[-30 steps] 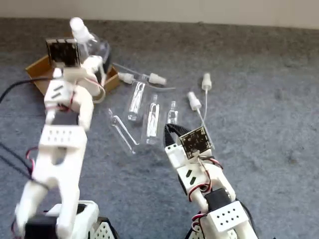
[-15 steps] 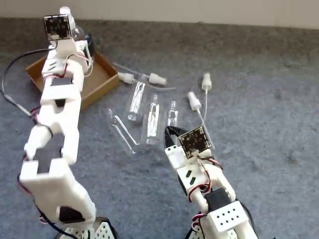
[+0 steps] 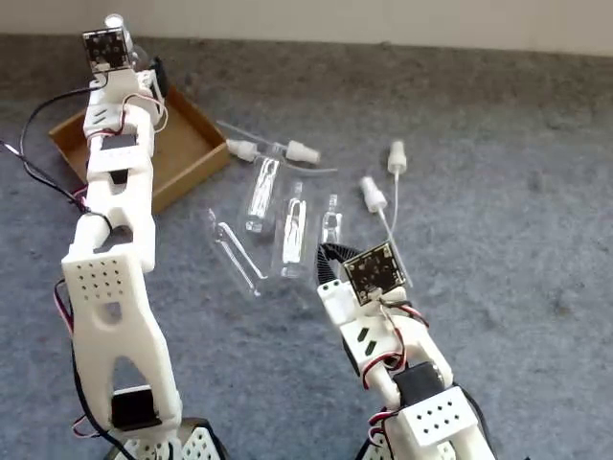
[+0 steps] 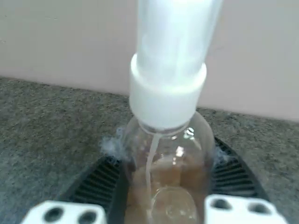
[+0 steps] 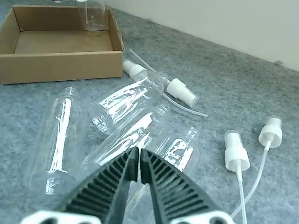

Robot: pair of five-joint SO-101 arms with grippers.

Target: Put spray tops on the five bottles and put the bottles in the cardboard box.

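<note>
With my left hand (image 4: 166, 184) clamped on the capped bottle (image 4: 163, 149), I should lower it well inside the cardboard box (image 3: 187, 142) before releasing.

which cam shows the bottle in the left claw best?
Left wrist view: the bottle is close up, spray top fitted, tube inside, gripped by the left claw. High view: the spray top peeks past the wrist camera. Right wrist view: its base at the cardboard box's far edge.
</note>
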